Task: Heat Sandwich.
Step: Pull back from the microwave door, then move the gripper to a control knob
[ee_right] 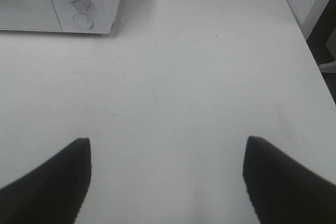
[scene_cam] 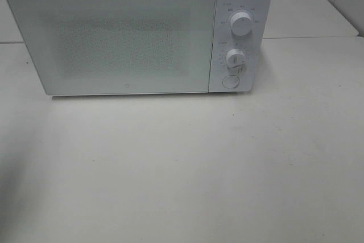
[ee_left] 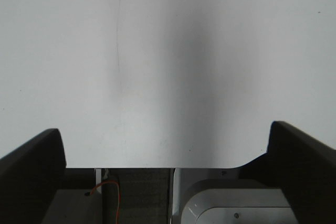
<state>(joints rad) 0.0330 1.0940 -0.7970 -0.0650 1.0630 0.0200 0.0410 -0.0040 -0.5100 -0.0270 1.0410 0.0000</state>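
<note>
The microwave (scene_cam: pixel 114 38) sits shut, sandwich unseen; left fingers (ee_left: pixel 31 177) and right fingers (ee_right: pixel 47 187) hang released, empty, over the tabletop (scene_cam: pixel 182 169), presumably awaiting the door.

- Soft, flat, dimmish light; the high view is grainy, with speckle on the microwave (scene_cam: pixel 114 38) door.
- Shadow darkens the tabletop (scene_cam: pixel 23 197) at eight o'clock.
- Left wrist view: one blurred grey shadow band.
</note>
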